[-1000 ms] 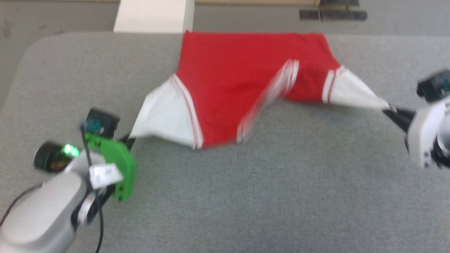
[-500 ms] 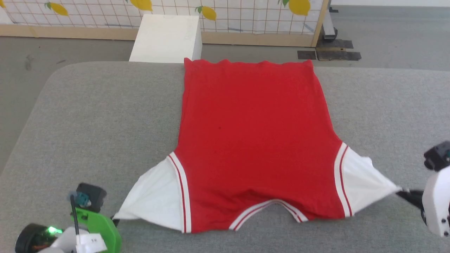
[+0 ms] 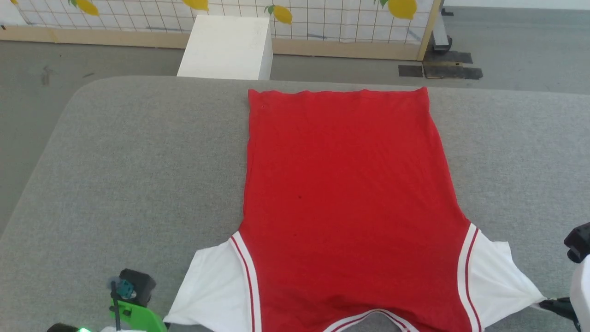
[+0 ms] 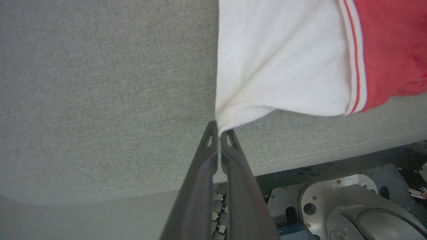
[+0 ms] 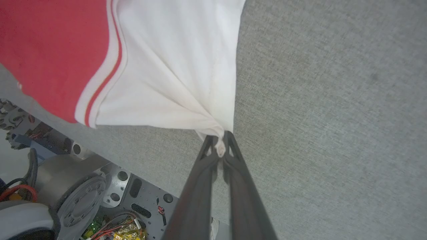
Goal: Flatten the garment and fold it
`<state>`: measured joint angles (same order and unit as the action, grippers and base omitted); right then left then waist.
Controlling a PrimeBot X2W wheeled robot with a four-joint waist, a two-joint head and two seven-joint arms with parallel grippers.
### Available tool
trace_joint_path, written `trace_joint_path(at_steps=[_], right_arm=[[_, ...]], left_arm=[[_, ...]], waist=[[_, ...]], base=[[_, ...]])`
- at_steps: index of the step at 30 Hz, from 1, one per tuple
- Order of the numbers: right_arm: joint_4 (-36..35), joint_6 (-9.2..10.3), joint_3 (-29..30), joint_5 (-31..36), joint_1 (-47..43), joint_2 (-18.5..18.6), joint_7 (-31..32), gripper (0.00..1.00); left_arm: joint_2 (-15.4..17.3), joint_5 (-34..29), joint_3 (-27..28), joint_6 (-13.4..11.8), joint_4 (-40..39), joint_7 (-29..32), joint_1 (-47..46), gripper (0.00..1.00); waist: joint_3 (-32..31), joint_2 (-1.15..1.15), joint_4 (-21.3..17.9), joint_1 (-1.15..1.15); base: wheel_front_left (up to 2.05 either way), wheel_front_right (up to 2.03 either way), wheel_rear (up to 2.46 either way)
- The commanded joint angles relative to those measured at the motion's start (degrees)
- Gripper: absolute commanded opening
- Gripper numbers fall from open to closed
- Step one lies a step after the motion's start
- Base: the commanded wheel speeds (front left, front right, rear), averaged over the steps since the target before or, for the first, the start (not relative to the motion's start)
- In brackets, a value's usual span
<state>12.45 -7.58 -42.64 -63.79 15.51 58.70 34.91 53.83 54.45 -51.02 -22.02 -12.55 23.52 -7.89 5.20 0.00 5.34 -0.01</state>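
My left end effector (image 4: 219,128) is clenched on the outer corner of the garment's left sleeve (image 4: 283,60). The white cloth gathers into creases that run to the fingertips. My right end effector (image 5: 220,141) is clenched likewise on the tip of the right sleeve (image 5: 173,66), with a small bunch of cloth showing between its fingers. Both sleeves are drawn outward to points. The garment (image 3: 345,193) lies plain red side up on the grey tabletop (image 3: 138,161). Its striped collar trim is at the near edge beside me and its hem is just short of the far edge. The body lies flat, with faint ripples. Beyond the far edge, a white box (image 3: 226,46) stands on the floor (image 3: 507,41) before a lemon-patterned grid screen (image 3: 322,14).
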Motion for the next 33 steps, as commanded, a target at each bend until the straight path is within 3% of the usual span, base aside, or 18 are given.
trace_joint_path(at_steps=[1,2,3,11,17,26,33], right_arm=[[-0.2,0.09,1.3,0.9,-0.8,-0.2,0.4,0.00],[-0.5,0.09,2.6,1.5,-0.9,-0.5,0.6,0.38],[-0.5,0.09,3.6,1.7,-1.1,-0.8,1.2,1.00],[-5.3,0.09,14.0,3.0,1.5,-3.3,5.8,1.00],[-6.6,0.09,21.6,10.2,10.5,-8.7,10.0,1.00],[1.9,0.09,25.4,22.8,30.5,-17.2,23.5,1.00],[8.8,0.09,26.5,30.9,42.6,-16.6,29.5,1.00]], left_arm=[[-0.7,-1.0,0.2,-0.2,-0.2,-0.4,-1.3,0.00],[-1.2,-1.3,0.3,-0.1,-0.4,-0.4,-2.1,0.00],[-1.6,-1.4,0.5,0.0,-0.8,-0.5,-2.7,0.00],[-5.4,-2.9,1.4,-0.5,-5.6,-0.9,-7.4,0.00],[-8.4,-4.4,2.3,-2.7,-8.7,-1.7,-9.9,0.00],[-13.6,-8.7,1.6,-4.2,-11.6,-3.0,-15.1,0.00],[-16.4,-11.5,0.0,-3.9,-12.1,-4.3,-17.3,0.00]], waist=[[0.5,0.00,0.3,0.01],[0.8,0.00,0.5,0.01],[1.0,0.00,0.6,0.01],[4.8,0.00,2.6,0.01],[10.1,0.00,5.0,0.01],[20.5,0.00,11.1,0.01],[26.9,0.00,16.3,0.01]], base=[[0.00,0.00,0.00],[0.00,0.00,0.00],[0.00,0.00,0.00],[0.00,0.00,0.00],[0.00,0.00,0.00],[0.00,0.00,0.00],[0.00,0.00,0.00]])
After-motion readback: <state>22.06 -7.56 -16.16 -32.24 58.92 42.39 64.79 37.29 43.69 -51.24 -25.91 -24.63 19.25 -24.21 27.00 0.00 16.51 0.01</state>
